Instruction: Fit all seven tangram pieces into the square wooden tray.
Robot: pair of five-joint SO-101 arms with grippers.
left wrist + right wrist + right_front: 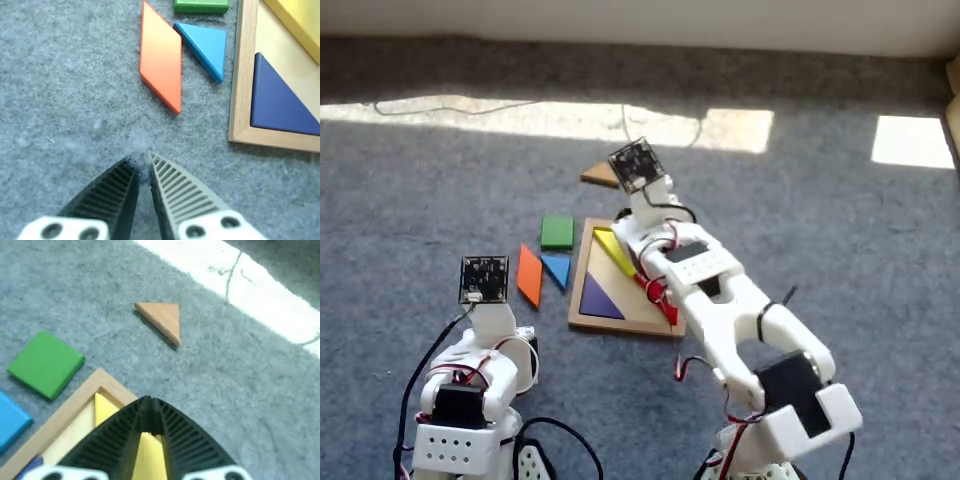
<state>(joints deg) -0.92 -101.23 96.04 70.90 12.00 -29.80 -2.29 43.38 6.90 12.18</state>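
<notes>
Tray partly filled; four pieces lying outside it.
The square wooden tray (612, 283) is lying flat, holding a yellow triangle (613, 250) and a purple triangle (598, 302). The green square (557, 232) is sitting at its 10 o'clock, the orange parallelogram (529, 275) and blue triangle (557, 268) at 9, and the tan triangle (600, 174) at 12.

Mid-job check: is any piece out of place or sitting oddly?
The tan triangle lies alone on the carpet beyond the far corner of the tray, apart from the green square, orange parallelogram and blue triangle grouped beside it. Nothing looks damaged.
</notes>
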